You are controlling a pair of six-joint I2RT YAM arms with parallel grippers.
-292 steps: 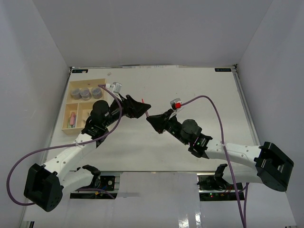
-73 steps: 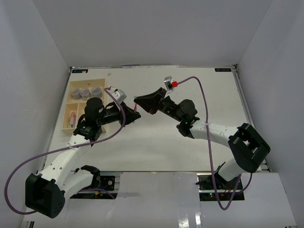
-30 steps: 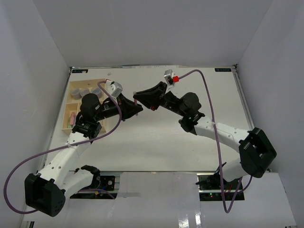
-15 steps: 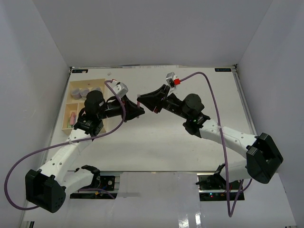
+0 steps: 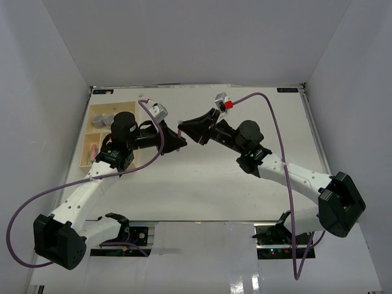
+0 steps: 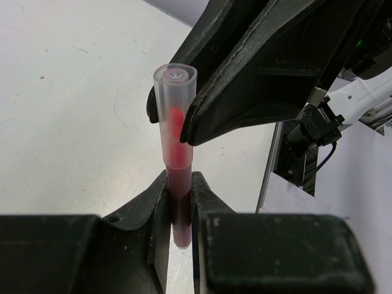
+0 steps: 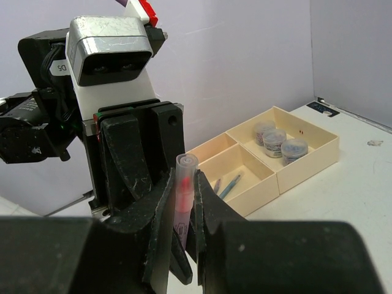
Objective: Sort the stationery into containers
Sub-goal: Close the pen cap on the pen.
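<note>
Handover in mid-air above the table (image 5: 202, 196), shown from overhead and from both wrist cameras. A red pen (image 6: 176, 184) with a clear cap stands roughly upright, to the right of the tray (image 5: 86, 142) and apart from it, pinched from both sides at once. The left gripper (image 6: 177, 205) clamps the dark lower barrel. The right gripper (image 7: 184, 211) is closed on the pen nearer the capped end, its black fingers meeting the other's almost tip to tip.

The step in hand looks like passing the pen from the right gripper to the left, since the tray lies on the left side. To do it well, the left grip should be firm before the right one lets go. The right fingers should then open wide and back away along their own line, so they neither drag the cap nor twist the pen. The left hold sits low on the barrel, so a nudge could pivot the pen.

Three pots (image 7: 275, 142) fill one tray section. Two pens (image 7: 231, 181) lie in another, their colours hard to tell. Overhead, a pink pen (image 5: 93, 151) shows in a smaller section. The left arm (image 5: 79, 199) covers much of the tray from above, so its other contents cannot be told. From overhead the red pen is only partly hidden by the fingers.
</note>
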